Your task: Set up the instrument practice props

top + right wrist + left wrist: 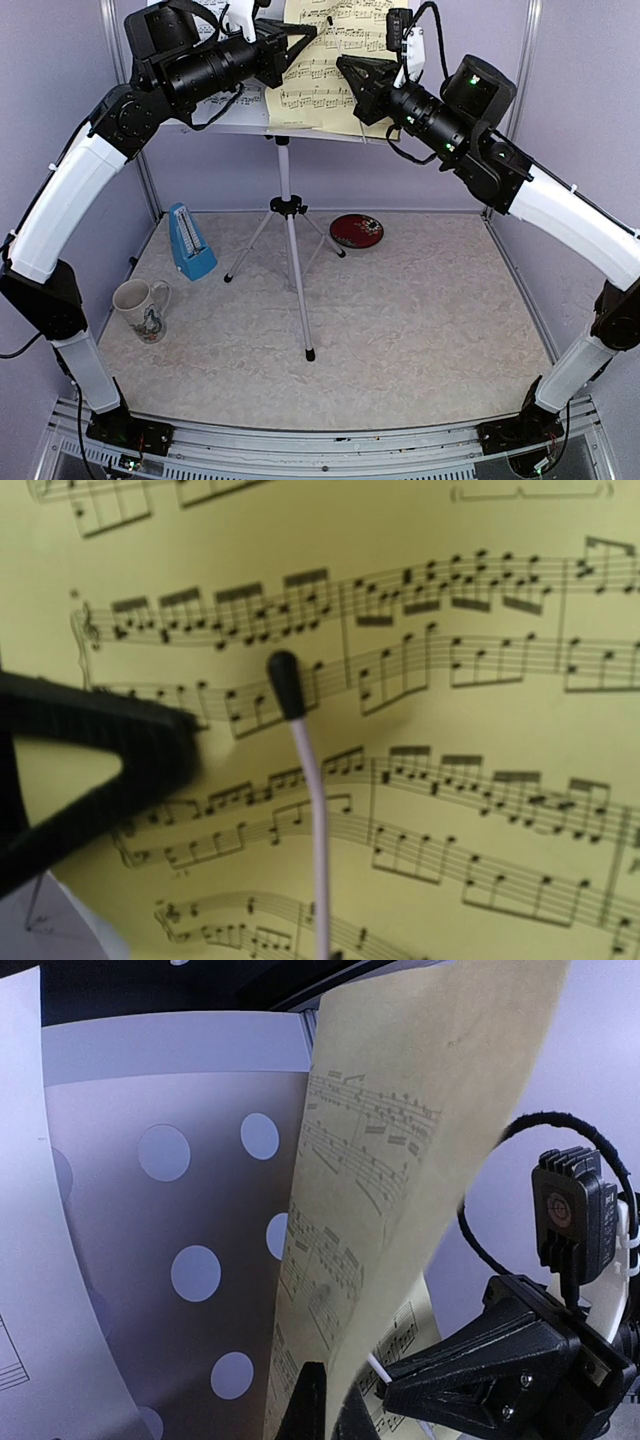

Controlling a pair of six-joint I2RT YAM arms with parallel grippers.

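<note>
Left gripper (300,45): closed – looks pinched on the left edge of the yellow sheet (340,40), up on the stand (200,1210) at the far side.
Right gripper (347,68): closed, pinching the stand's thin page-holder arm in front of the same sheet.
Metronome (190,242): on the table (420,300), left.
Risk: a hard pull could tear the paper – or tip the thin-legged stand.

Open tabletop (440,320) lies right of the tripod (292,250), whose three spread legs bar the centre. The metronome (190,242) and mug (140,308) crowd the left side; the plate (356,231) sits just beside the right rear foot. Above, the left gripper (308,36) and right gripper (348,66), both closed, meet before the yellow sheet (330,100), leaving only a narrow gap between them.
</note>
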